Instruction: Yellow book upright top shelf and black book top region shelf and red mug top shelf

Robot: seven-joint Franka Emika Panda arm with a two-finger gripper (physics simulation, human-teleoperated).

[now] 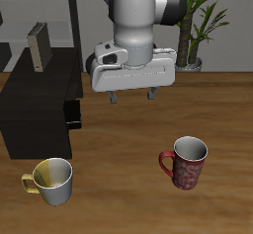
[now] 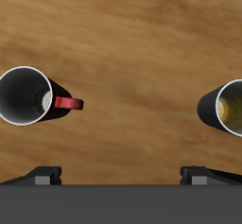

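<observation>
1. Reaching the red mug (image 1: 186, 163) calls for bringing the gripper (image 1: 134, 96), which hangs spread and empty above the table (image 1: 119, 169), across and then straight down over the rim, one finger inside.
2. Keep clear of the white-and-yellow mug (image 1: 51, 180) near the front edge.
3. The mug stands upright, handle (image 2: 66, 103) sideways, dark red and mottled, pale grey inside.
4. The yellow book (image 1: 39, 45) already stands upright on the shelf (image 1: 35, 105).
</observation>
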